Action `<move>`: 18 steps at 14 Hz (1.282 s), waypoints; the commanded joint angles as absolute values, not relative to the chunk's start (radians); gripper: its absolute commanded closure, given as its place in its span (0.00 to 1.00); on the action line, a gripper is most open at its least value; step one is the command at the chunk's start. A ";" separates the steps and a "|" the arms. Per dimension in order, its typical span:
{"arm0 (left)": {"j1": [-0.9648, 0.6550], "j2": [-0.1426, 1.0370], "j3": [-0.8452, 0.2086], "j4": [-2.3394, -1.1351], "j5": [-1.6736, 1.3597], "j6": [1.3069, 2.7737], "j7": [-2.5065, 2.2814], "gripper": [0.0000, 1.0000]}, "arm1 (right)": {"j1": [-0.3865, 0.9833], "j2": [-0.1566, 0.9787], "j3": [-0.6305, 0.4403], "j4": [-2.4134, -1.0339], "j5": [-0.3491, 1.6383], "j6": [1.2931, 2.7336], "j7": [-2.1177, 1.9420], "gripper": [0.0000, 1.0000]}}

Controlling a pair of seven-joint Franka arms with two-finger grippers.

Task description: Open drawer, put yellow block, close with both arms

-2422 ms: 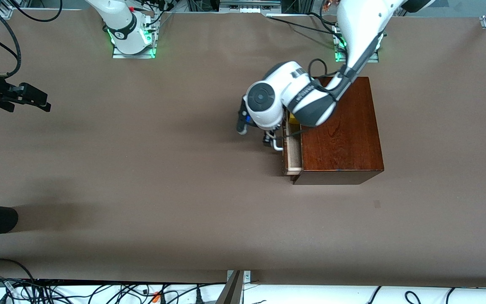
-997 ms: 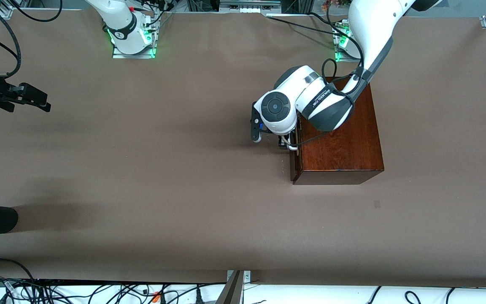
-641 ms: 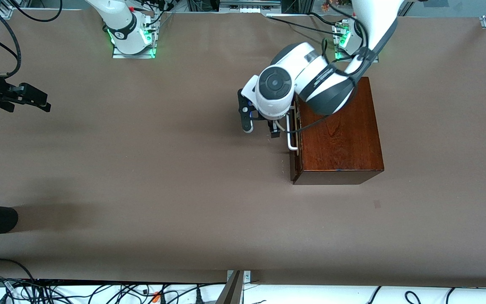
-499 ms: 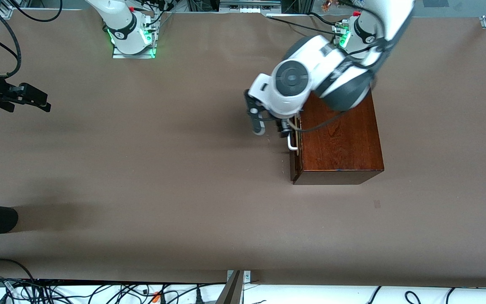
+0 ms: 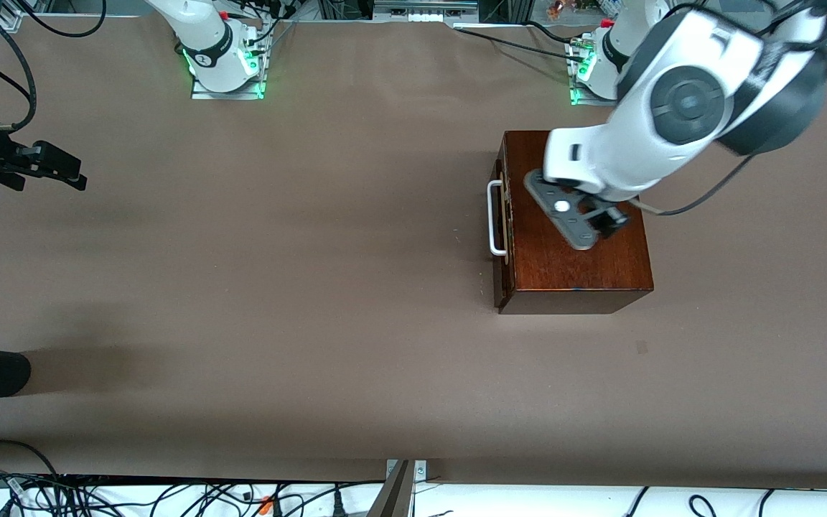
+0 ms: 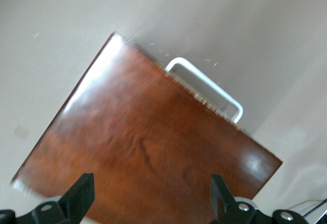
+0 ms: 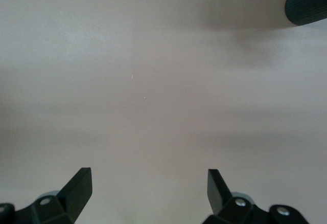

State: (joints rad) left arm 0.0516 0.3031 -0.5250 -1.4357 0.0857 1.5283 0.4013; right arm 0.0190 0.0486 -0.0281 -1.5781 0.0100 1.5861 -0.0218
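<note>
The left gripper point(image 6: 149, 203) is hanging over the mahogany box point(image 5: 575, 248), fingers point(image 6: 80, 196) spread wide and holding nothing; the drawer point(image 5: 502, 215) below is sitting shut. The right gripper point(image 7: 148, 193) is waiting over bare table point(image 5: 277, 287), its 2 fingers wide apart.

Left arm point(image 5: 679, 122) bent at the wrist, its hand point(image 6: 150, 201) raised with fingers spread wide. Right hand point(image 7: 148, 193) waited off to the side, fingers likewise apart.
</note>
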 commanded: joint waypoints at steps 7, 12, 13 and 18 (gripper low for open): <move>0.026 0.071 -0.183 -1.486 -0.010 1.534 0.214 0.00 | 0.005 0.029 -0.014 -1.595 0.003 1.591 -0.028 0.00; -0.067 -0.035 -0.015 -1.588 -0.057 1.546 0.020 0.00 | 0.005 0.031 -0.014 -1.595 0.005 1.591 -0.028 0.00; -0.067 -0.034 -0.015 -1.582 -0.055 1.545 0.008 0.00 | 0.005 0.031 -0.014 -1.595 0.005 1.592 -0.028 0.00; -0.069 -0.025 -0.024 -1.575 -0.011 1.528 -0.023 0.00 | 0.005 0.031 -0.014 -1.595 0.005 1.592 -0.028 0.00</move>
State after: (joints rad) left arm -0.0550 -0.0076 -0.0289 -1.5521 -0.0324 1.5213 -0.0048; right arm 0.0188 0.0486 -0.0275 -1.5783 0.0100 1.5862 -0.0218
